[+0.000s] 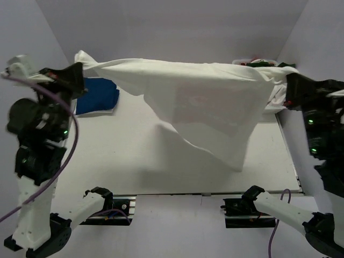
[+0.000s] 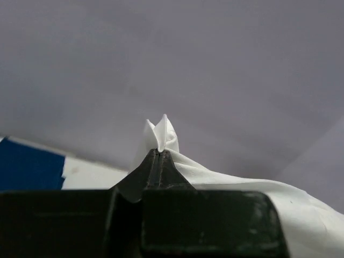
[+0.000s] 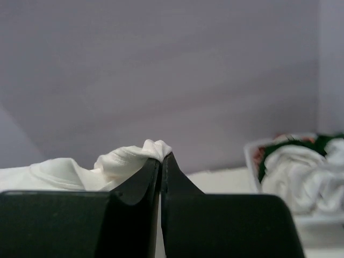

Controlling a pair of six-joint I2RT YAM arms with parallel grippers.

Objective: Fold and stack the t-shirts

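White t-shirt (image 1: 199,102) hangs from left claw (image 2: 157,152), right claw (image 3: 162,157).

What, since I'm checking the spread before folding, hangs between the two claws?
A large white cloth t-shirt hangs stretched between the left claw and the right claw, each shut on its edge, seen in the top external view.

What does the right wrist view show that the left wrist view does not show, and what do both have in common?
Only the right wrist view shows the basket at its right edge, heaped with white cloth and dark green cloth. Only the left wrist view shows the blue t-shirt at lower left. In both, a gripper is shut on a bunched part of the white t-shirt: the left gripper in one, the right gripper in the other.
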